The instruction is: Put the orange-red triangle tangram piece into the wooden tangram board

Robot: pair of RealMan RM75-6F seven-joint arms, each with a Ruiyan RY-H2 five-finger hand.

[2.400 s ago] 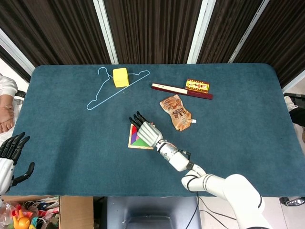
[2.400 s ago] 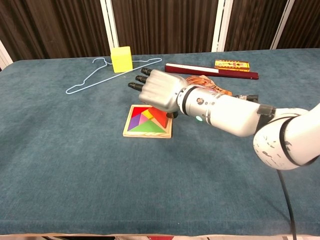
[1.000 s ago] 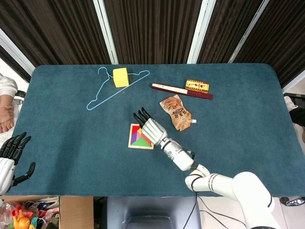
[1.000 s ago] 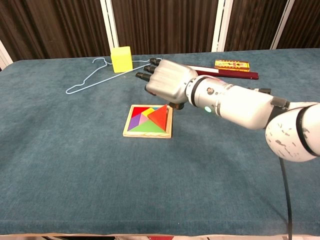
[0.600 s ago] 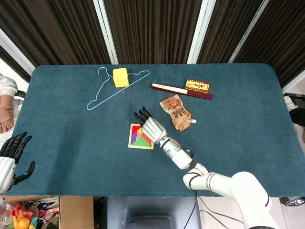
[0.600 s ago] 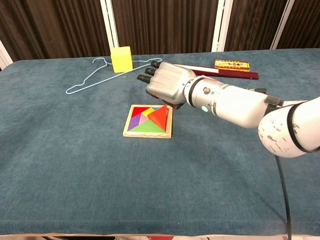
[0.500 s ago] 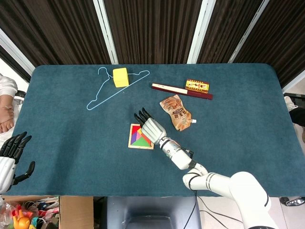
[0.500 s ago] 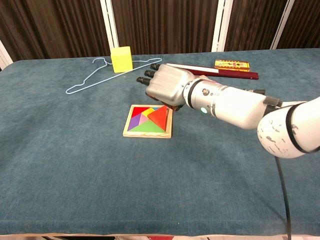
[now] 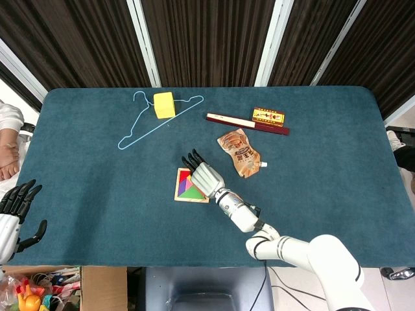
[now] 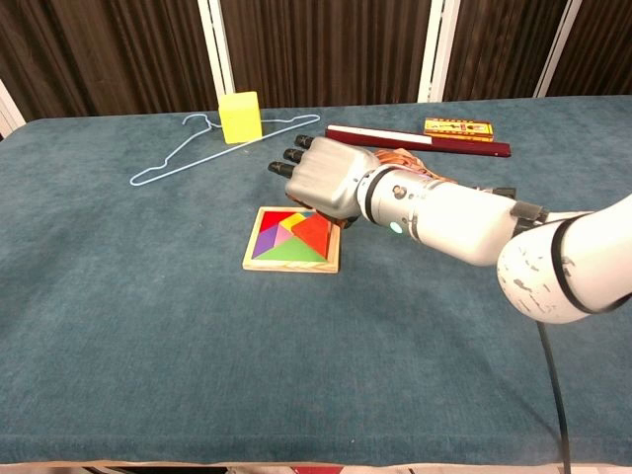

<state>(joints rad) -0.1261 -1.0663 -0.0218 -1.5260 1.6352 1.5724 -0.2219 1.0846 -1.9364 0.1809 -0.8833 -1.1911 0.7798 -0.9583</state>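
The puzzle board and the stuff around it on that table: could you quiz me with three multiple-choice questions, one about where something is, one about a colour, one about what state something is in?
1. Where does the yellow block sit?
A. on the blue wire hanger
B. inside the wooden tangram board
C. beside the brown pouch

2. What colour is the large piece along the board's near edge in the chest view?
A. blue
B. green
C. white

3. How does the orange-red triangle lie?
A. standing on the cloth away from the board
B. tilted in the board, right hand over it
C. held high in the left hand

Answers:
1 A: the block rests on the hanger at the far left of the table.
2 B: a green piece fills that edge.
3 B: it looks tilted, not level with the other pieces, with the hand just above.
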